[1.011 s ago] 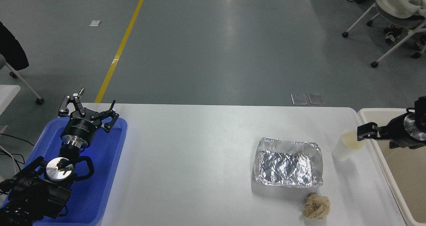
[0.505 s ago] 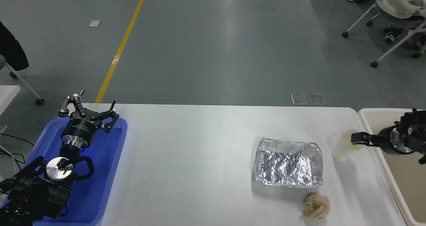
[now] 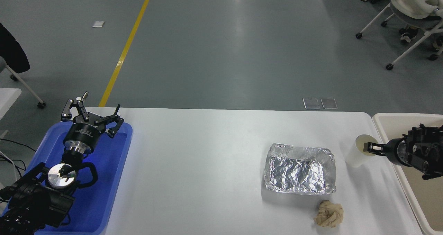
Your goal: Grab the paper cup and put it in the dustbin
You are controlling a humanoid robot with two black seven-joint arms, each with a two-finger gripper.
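Left arm: we've got it parked at the lower left, sitting over the blue tray (image 3: 114, 179). The left gripper (image 3: 92, 117) points toward the table's far edge with its fingers spread wide, nothing in them.

Table: plain white table (image 3: 193, 165), with the blue tray on its left end.

Foil tray: crinkly foil tray (image 3: 300, 168) right of the middle, lying flat and holding nothing as far as we can see.

Paper ball: tan crumpled paper ball (image 3: 328, 213) just in front of the foil tray's near right corner, close to the table's near edge.

Paper cup: the paper cup (image 3: 360, 152) stands upright near the right end of the table, just right of the foil tray and just left of the bin. Cream inside faces up at us.

Right arm: comes in from the right edge, reaching left across the bin's rim. The right gripper (image 3: 371, 147) has its tip over the cup's mouth at the right side of the rim. Honestly we can't tell if it's clamped on the rim or loose; from this angle the fingers overlap.

Dustbin: the beige dustbin (image 3: 391, 119) sits off the table's right end, partly cut off by the picture edge.
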